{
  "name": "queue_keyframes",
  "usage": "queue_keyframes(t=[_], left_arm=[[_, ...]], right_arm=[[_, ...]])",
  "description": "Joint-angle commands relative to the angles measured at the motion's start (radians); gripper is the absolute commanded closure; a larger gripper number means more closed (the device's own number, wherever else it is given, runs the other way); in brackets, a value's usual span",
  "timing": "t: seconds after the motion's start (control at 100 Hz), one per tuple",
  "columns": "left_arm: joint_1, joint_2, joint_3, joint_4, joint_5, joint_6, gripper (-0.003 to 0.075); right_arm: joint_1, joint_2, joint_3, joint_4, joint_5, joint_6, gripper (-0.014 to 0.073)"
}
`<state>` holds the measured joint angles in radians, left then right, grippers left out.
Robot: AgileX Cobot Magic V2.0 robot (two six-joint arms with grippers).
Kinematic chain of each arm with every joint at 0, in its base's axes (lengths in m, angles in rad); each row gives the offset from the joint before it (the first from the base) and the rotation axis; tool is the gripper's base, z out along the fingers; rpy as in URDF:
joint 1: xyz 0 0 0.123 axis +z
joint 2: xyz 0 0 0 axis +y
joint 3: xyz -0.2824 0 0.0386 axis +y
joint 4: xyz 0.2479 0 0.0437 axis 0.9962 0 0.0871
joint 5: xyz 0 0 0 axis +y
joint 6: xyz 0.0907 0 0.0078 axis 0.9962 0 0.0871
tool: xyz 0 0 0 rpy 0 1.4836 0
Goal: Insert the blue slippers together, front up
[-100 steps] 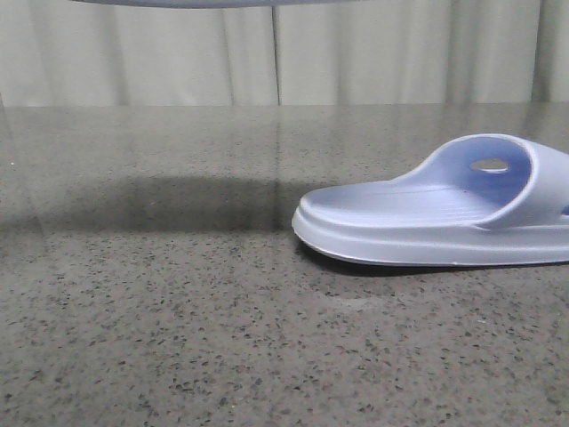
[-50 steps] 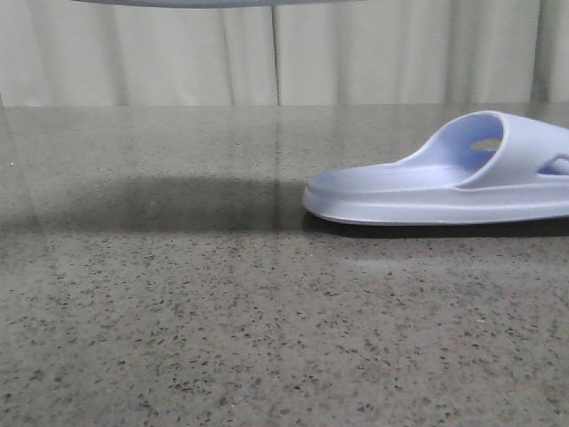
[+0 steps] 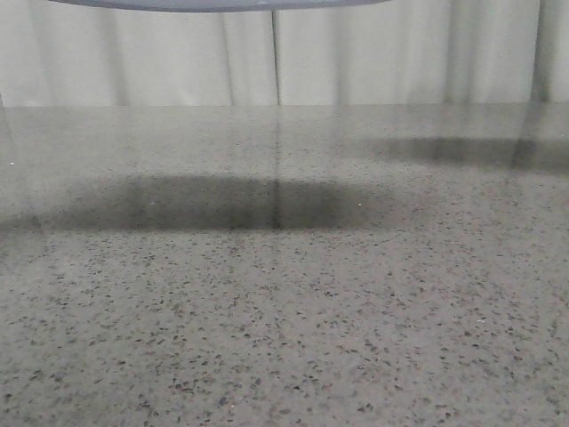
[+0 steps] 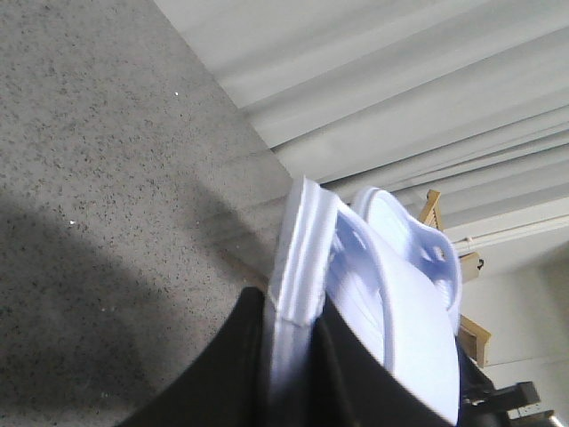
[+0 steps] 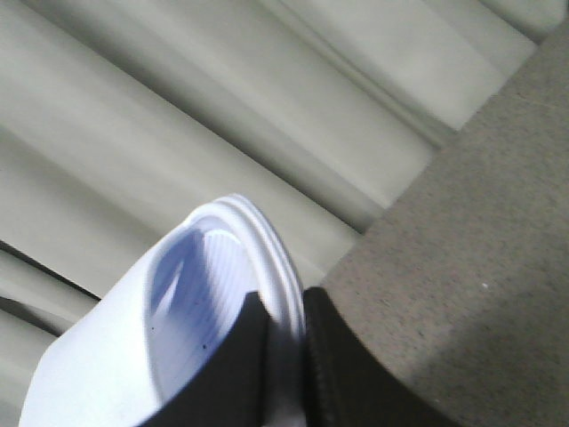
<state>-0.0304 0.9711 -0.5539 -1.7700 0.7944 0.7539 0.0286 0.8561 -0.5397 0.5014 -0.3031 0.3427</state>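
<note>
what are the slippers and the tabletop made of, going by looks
The slipper in the left tool looks like soft moulded foam, matte and very pale blue: thick rounded edges, ribbed footbed, one-piece strap with cutouts. The slipper in the right tool shows the same matte foam and ribbing. The tabletop looks like polished speckled stone or a stone-look composite: grey with dark flecks and a faint gloss mirroring the curtain.

Table [image 3: 284, 338]: speckled grey stone-look, polished, reflective. Slipper between left jaws [image 4: 391, 311]: pale blue foam, matt, ribbed footbed. Slipper between right jaws [image 5: 178, 338]: same matt foam. Black fingers [image 4: 222, 374] probably matt plastic. Curtain [image 3: 373, 53]: pleated cloth.
</note>
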Motion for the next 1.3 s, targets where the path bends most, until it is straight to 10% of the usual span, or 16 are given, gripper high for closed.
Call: queue_keyframes(t=[0.0,0.55,1.29], left_arm=[[-0.003,-0.013,-0.025,-0.091,0.017,-0.004,0.0704],[-0.003,-0.013,-0.025,-0.091,-0.013,-0.019,0.0704],[-0.122,-0.013,-0.027,-0.091,-0.086,-0.098,0.0704]], right_arm=[[-0.001,-0.062,-0.069,-0.012,-0.023,-0.004,0.0700],[-0.001,-0.191,-0.149,0.132,0.503,-0.004,0.0701],[0.162,-0.053,-0.149,0.169,0.507,-0.026,0.0701]])
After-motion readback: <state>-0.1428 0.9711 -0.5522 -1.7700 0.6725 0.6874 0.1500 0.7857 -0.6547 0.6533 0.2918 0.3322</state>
